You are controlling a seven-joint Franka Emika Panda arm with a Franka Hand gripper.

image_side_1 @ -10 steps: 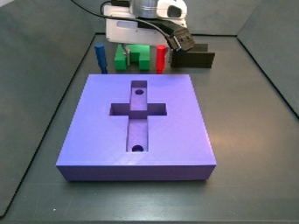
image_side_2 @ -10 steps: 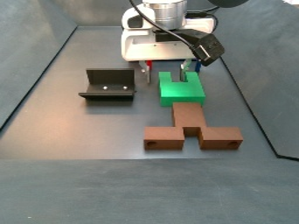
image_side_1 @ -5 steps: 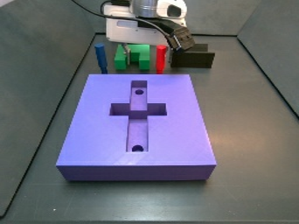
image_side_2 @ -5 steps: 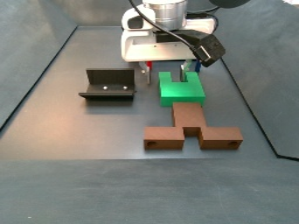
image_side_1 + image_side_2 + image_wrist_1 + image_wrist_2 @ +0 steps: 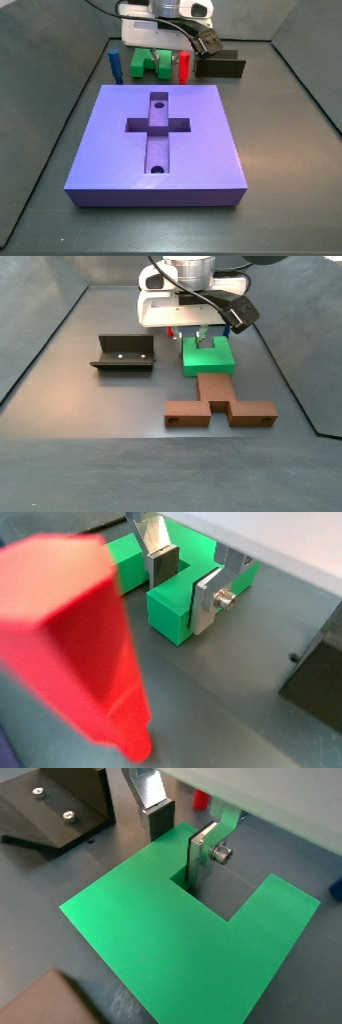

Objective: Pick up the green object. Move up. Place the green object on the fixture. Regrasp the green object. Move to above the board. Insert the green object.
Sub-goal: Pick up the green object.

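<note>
jaws point(image 5: 181, 830) straddle one prong of the green object point(image 5: 201, 938), pads either side and clamped — i read them as closed, holding it, so the pick-up is just starting. from my seat the board point(image 5: 158, 140) lies nearest in a side view, well apart; the green block sits flat on the table beyond it, the fixture point(image 5: 123, 353) beside it — ready for the regrasp.
</note>
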